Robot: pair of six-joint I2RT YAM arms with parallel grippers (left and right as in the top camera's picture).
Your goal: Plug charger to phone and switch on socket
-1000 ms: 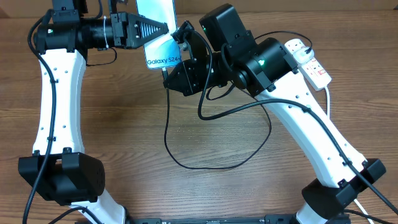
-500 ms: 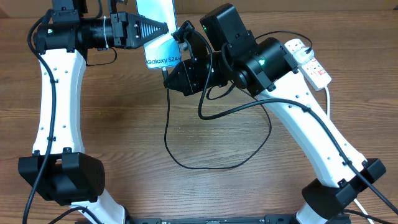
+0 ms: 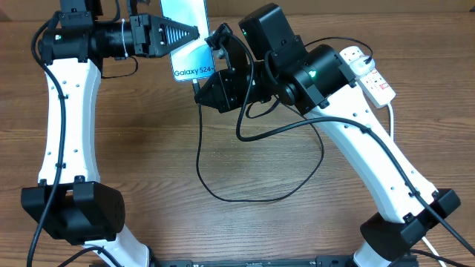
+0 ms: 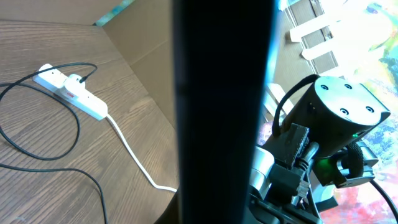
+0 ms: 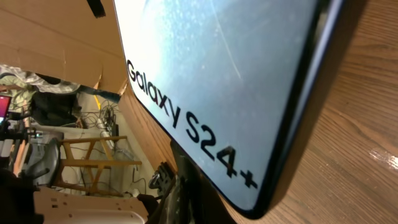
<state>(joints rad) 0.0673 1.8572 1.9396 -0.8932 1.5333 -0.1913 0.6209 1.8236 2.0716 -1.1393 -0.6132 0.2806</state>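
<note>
Phone top cropped, charger tip visible between R end effector and phone.

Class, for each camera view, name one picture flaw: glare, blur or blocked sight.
Overhead: evenly lit, sharp. Left wrist: a dark blurred band blocks the middle; the socket is sharp. Right wrist: the phone crowds the frame; glare on the table.

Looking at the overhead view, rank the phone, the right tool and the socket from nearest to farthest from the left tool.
1. phone: top centre, gripped by the left tool.
2. right tool: just below the phone, where the charger cable ends.
3. socket: far off to the right.
</note>
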